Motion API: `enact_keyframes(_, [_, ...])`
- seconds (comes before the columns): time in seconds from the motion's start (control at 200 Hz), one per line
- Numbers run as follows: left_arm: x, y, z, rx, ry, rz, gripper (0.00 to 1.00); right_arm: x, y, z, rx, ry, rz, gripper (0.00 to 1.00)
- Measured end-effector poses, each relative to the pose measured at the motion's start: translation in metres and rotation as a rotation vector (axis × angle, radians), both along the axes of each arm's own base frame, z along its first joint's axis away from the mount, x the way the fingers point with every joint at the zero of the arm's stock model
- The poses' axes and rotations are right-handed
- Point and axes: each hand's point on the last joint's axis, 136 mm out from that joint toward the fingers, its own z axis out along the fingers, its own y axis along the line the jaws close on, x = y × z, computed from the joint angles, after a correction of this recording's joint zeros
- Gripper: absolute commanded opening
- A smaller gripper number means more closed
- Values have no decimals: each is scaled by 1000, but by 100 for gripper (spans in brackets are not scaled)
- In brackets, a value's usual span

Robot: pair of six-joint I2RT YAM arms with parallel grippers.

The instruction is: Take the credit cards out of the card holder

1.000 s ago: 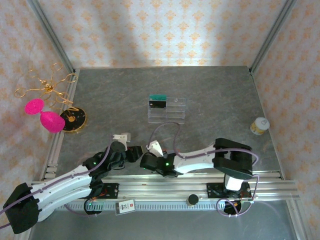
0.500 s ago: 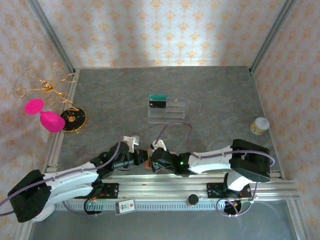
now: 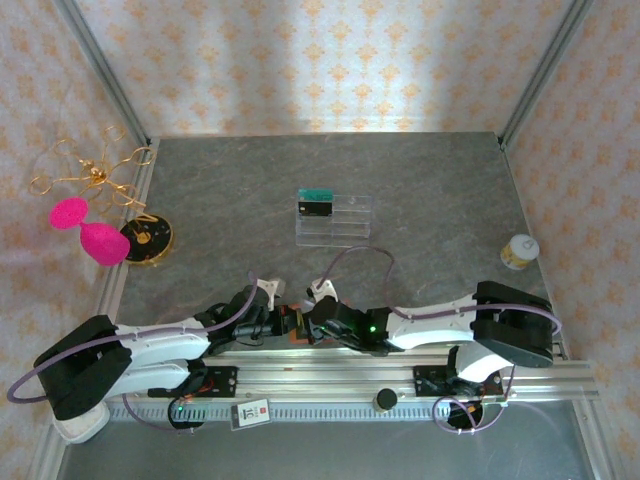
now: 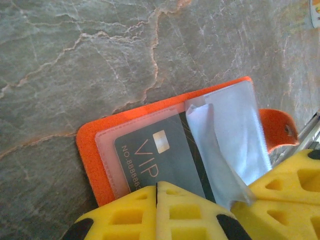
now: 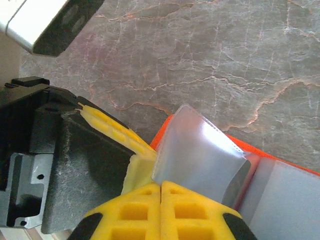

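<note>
The left gripper [image 4: 156,192] is pinching fully closed on the near edge of the card holder [image 4: 94,150], which is lying open on the table [image 4: 75,60] between both arms, a dark VIP card [image 4: 165,160] showing inside; the right gripper [image 5: 160,192] is clamping shut on its lifted clear sleeve [image 5: 195,150].

Lower half of the dark card [image 4: 165,155] behind the left end effector [image 4: 156,186]

Two white-shelled arms [image 3: 160,345], black joints [image 3: 515,335], purple cables [image 3: 362,248], green status lights [image 3: 372,324], yellow waffle-moulded pincer fingers [image 4: 190,212]
</note>
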Motion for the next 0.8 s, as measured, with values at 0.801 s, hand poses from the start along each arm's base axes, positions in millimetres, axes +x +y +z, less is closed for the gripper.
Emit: enact_keyframes(0.801, [-28,-91,1,25,80,-284,0,24,-92,47,63,-53,-392,12])
